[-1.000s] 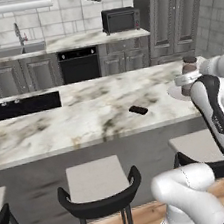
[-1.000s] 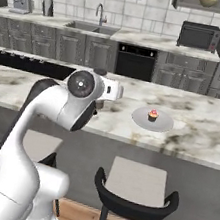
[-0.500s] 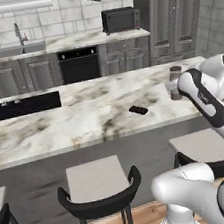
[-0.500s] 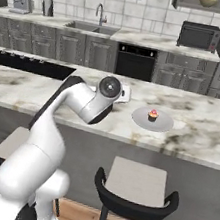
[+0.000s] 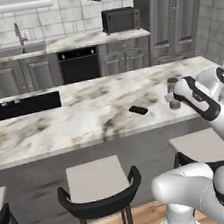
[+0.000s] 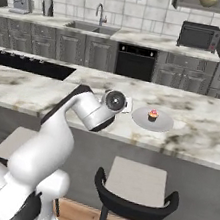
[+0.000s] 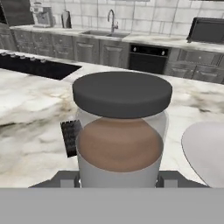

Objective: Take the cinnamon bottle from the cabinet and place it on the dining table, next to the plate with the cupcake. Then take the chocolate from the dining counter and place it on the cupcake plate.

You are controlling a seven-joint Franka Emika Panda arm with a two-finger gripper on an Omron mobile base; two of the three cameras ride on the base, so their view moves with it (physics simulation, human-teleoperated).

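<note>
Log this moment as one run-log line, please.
phase: placing | gripper: shut on cinnamon bottle | bottle: over dining table, beside plate | chocolate: on table, untouched

The long marble surface [image 5: 60, 121] carries a dark chocolate bar [image 5: 138, 110] near its middle. A pale plate [image 6: 163, 124] holding a cupcake [image 6: 153, 115] sits further along it.

- i see the cinnamon bottle [image 7: 121, 135] close in front, upright, dark round cap on top, brown powder behind clear walls.
- the fingers [image 7: 68, 180] sit at either side of its base, holding it.
- the chocolate [image 7: 70, 137] lies on the dining table [image 7: 30, 109] just left of and behind the bottle.
- the plate [image 7: 205, 151] shows its pale rim at right.
- the sink [image 7: 98, 33] and a black oven [image 7: 148, 59] stand along the back wall counter.
</note>
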